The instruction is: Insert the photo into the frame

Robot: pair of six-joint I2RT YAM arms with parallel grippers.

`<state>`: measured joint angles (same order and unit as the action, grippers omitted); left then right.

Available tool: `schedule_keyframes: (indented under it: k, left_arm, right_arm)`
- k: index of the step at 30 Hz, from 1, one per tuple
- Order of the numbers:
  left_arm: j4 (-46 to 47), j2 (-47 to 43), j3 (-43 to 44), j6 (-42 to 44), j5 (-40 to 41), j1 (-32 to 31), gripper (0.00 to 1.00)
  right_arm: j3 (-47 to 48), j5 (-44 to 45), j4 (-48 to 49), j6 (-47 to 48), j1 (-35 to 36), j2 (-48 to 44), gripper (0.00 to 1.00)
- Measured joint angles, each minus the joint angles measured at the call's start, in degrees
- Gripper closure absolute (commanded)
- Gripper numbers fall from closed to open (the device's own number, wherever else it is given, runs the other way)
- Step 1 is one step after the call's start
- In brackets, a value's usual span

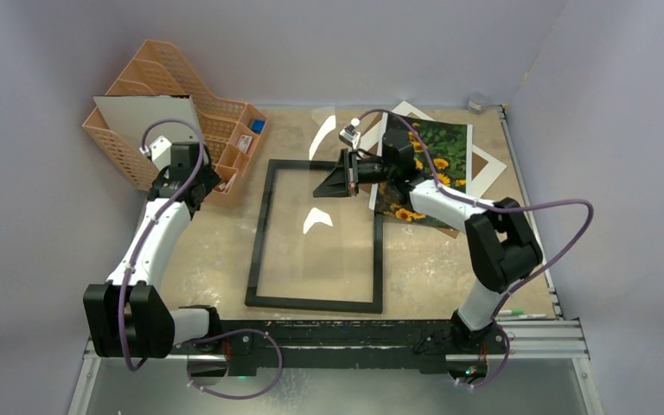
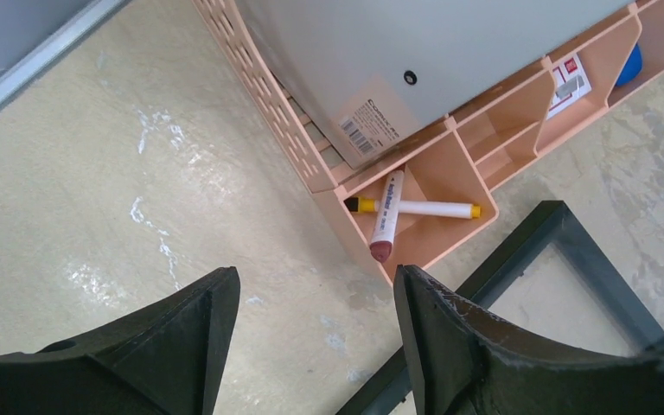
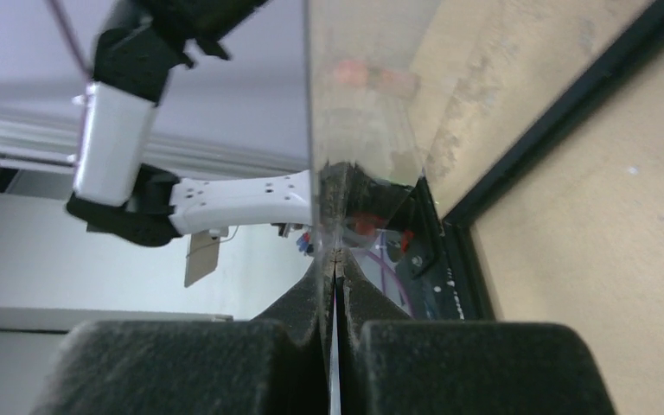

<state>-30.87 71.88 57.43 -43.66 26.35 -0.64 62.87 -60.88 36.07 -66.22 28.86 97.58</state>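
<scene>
Tabletop (image 1: 199, 259) carries the frame (image 1: 261, 233), which we see lying flat at centre as an open black border, its long axis running from the arms' bases toward the back wall. Above its far half the glass pane (image 3: 363, 95) is held up off the frame, pinched at one edge by the right gripper (image 1: 324, 188), whose fingers are pressed together on it. The photo (image 1: 445, 151) lies face up on the white mat board (image 1: 491, 164) at the right rear, just beside the frame and partly beneath the right arm. We therefore judge the right arm far nearer to it, though occupied. That arm bends sharply at the elbow, wrist turned leftward. The left gripper (image 2: 316, 281) hovers by the orange organiser (image 2: 450, 173), jaws apart and holding nothing, looking down near the frame's far left corner.
</scene>
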Motion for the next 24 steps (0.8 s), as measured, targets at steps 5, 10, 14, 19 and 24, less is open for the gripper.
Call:
schedule_keyframes:
  k: [5, 10, 14, 19, 24]
  left_arm:
    - [0.8, 0.3, -1.2, 0.6, -3.7, 0.0, 0.3]
    - [4.0, 1.0, -4.2, 2.1, -12.0, 0.0, 0.28]
    - [7.4, 2.6, -7.0, 2.8, -19.1, 0.0, 0.28]
    - [10.6, 6.4, -8.6, 2.8, -25.8, 0.0, 0.28]
    - [12.9, 9.6, -8.6, 2.9, -29.8, 0.0, 0.29]
  right_arm:
    - [-0.7, 2.1, -8.9, 7.4, -0.3, 5.8, 1.0]
    - [-5.2, 5.3, -16.2, 13.4, -3.4, 9.0, 1.0]
    - [-7.3, 6.4, -19.3, 17.4, -6.9, 10.0, 1.0]
    - [-7.3, 7.0, -20.7, 21.8, -8.0, 11.8, 1.0]
    - [-7.6, 7.2, -23.9, 25.1, -7.9, 12.9, 1.0]
